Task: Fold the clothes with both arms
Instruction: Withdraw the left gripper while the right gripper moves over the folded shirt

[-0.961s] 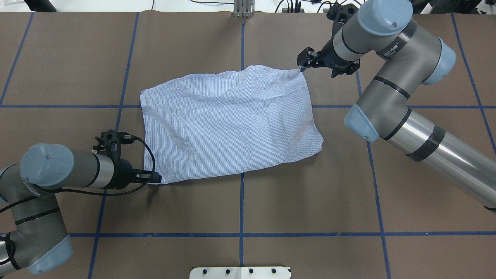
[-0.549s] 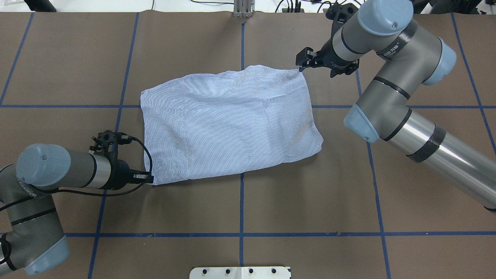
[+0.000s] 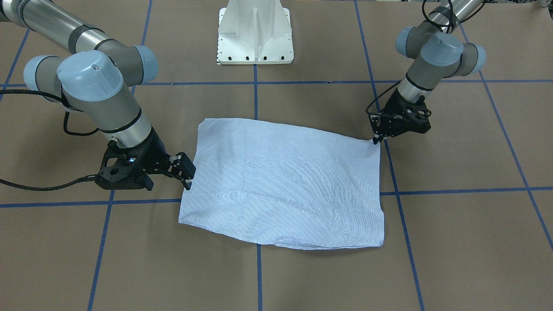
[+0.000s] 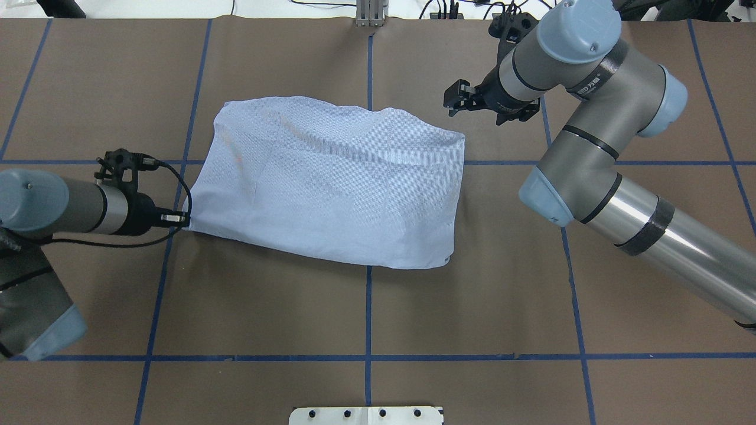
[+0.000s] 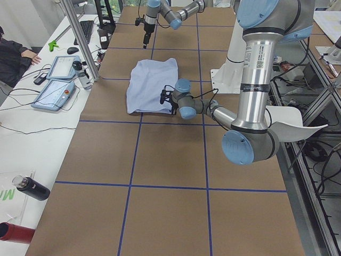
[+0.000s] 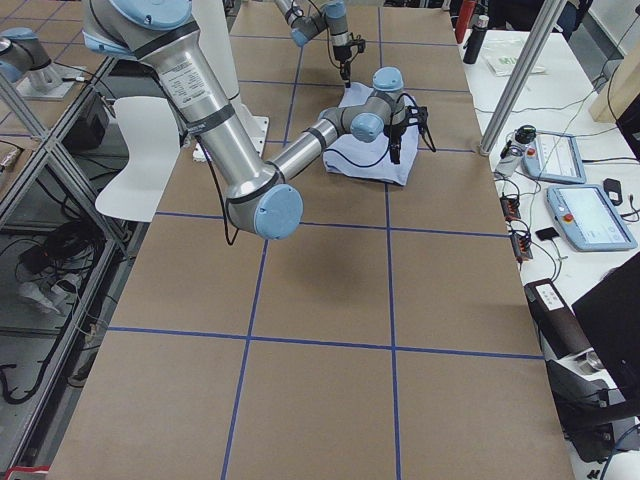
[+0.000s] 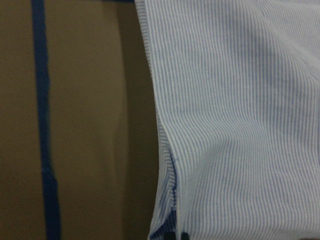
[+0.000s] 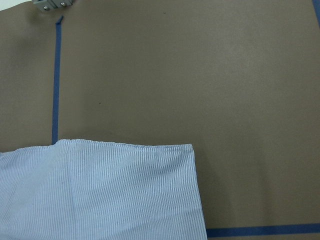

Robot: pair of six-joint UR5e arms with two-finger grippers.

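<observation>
Left end effector (image 4: 181, 219) clamps the folded pale-blue striped shirt (image 4: 331, 177) (one corner); right end effector (image 4: 450, 99) hangs released.

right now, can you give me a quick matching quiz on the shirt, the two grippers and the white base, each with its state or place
Things:
1. shirt
2. left gripper
3. right gripper
4. white base

States or places:
A. open, holding nothing
B. folded, lying on the brown table
C. shut on a corner of the cloth
D. at the table's edge on the robot's side

Pairs: 1-B, 2-C, 3-A, 4-D
</observation>
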